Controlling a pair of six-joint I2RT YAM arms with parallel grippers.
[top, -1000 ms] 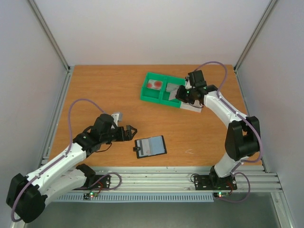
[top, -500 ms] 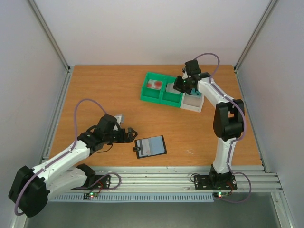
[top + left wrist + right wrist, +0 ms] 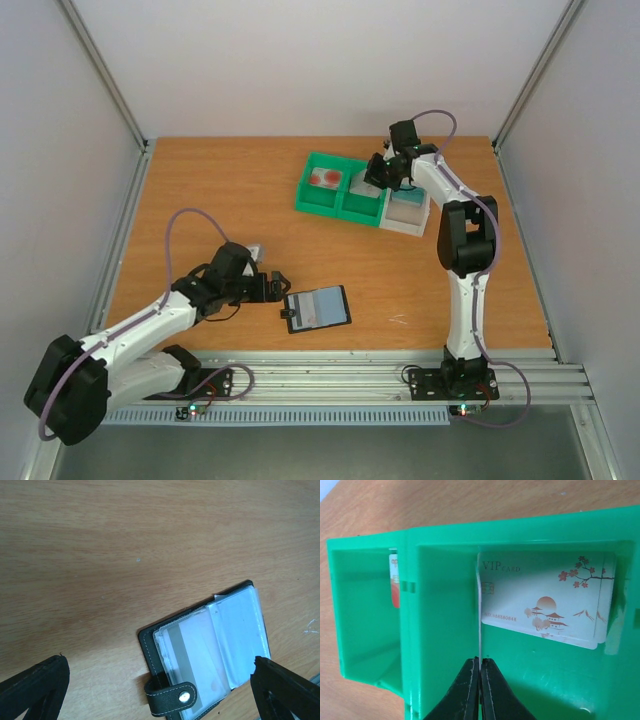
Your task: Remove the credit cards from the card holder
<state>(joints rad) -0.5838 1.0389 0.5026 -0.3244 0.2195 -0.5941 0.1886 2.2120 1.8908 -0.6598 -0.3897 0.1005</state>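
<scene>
The card holder (image 3: 318, 308) lies open near the table's front edge, black with clear grey-blue pockets; a greyish card (image 3: 192, 652) shows inside a pocket. My left gripper (image 3: 272, 285) stands open just left of it, and in the left wrist view the left gripper (image 3: 160, 692) has a finger on either side of the holder's snap strap (image 3: 172, 697), not touching. My right gripper (image 3: 480, 664) is shut on a thin credit card (image 3: 479, 615), seen edge-on over a compartment of the green tray (image 3: 440, 630). A whitish VIP card (image 3: 545, 600) lies flat in that compartment.
The green tray (image 3: 300, 200) sits at the back middle, with a red-marked card (image 3: 326, 179) in its left compartment. A white tray (image 3: 408, 218) adjoins it on the right, under the right arm (image 3: 455, 235). Metal rails run along the table's sides and front.
The right gripper has moved farther back over the green tray with the card. The left gripper has lowered beside the card holder.
</scene>
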